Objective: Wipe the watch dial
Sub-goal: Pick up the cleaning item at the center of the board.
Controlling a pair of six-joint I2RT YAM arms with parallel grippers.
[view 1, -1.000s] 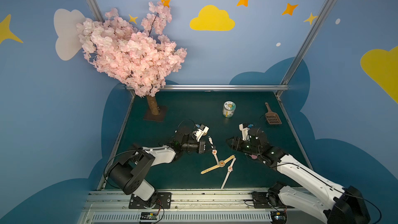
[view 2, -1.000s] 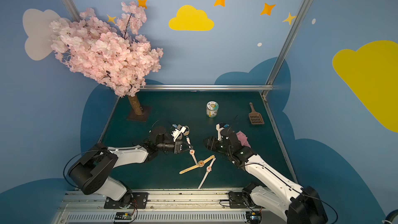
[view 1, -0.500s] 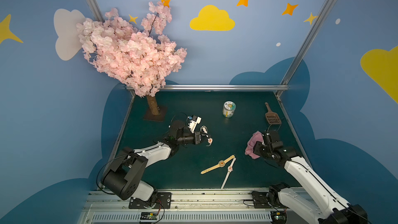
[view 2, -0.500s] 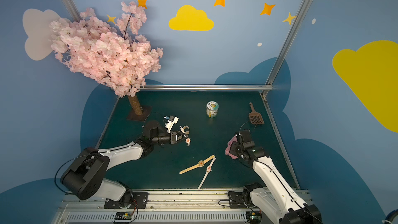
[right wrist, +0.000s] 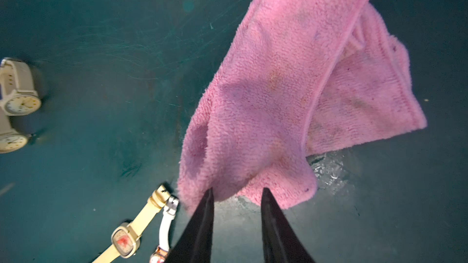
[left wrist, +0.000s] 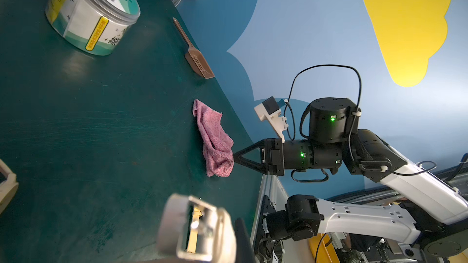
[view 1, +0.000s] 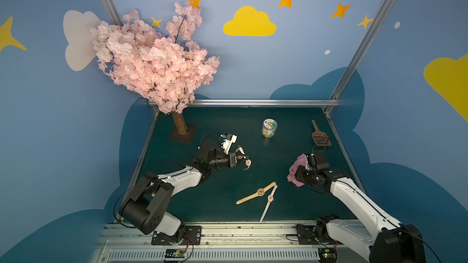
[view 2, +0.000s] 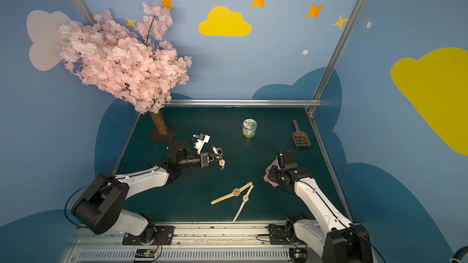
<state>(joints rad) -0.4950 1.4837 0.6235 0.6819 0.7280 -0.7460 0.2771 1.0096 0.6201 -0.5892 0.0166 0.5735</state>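
My left gripper (view 1: 242,160) is shut on a white-strapped watch (view 1: 247,163), held above the green table (view 1: 228,127) left of centre. Its pinkish dial (right wrist: 22,102) shows in the top views, and its buckle (left wrist: 195,226) looms blurred in the left wrist view. A pink cloth (view 1: 295,166) lies near the table's right edge. My right gripper (right wrist: 237,192) is closed on a fold at the cloth's near edge, its tips still somewhat apart. Two more watches lie at the front centre, one tan-strapped (view 1: 260,192) and one white-strapped (view 1: 270,198).
A lidded jar (view 1: 269,128) stands at the back centre and a brown slotted scoop (view 1: 320,139) at the back right. A pink blossom tree (view 1: 157,64) rises from the back left corner on a trunk (view 1: 180,123). The metal rail (view 1: 228,226) borders the table's front.
My left gripper lifted one watch from beside the other two and carried it back and left. My right arm drew back to the right onto the pink cloth, and its jaws narrowed.
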